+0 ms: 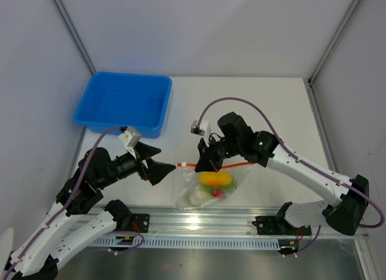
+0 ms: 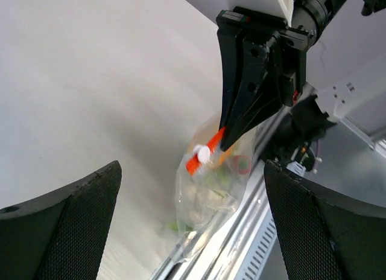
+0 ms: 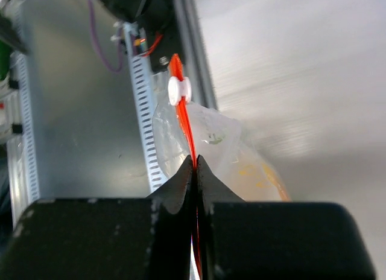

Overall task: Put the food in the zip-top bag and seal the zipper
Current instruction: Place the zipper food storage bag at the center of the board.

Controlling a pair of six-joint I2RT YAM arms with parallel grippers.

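Observation:
The clear zip-top bag [image 1: 208,189] hangs near the table's front edge with the food inside: a yellow-orange piece [image 1: 213,178], white cauliflower [image 1: 196,196], and green and red bits. My right gripper [image 1: 209,166] is shut on the red-orange zipper [image 3: 184,126] and holds the bag up by it. A white slider [image 3: 178,90] sits near the strip's far end. My left gripper [image 1: 170,169] is open, its fingers [image 2: 72,225] wide apart just left of the slider [image 2: 201,152], not touching the bag [image 2: 208,198].
An empty blue bin [image 1: 125,103] stands at the back left. The aluminium rail [image 1: 241,219] runs along the table's front edge, just under the hanging bag.

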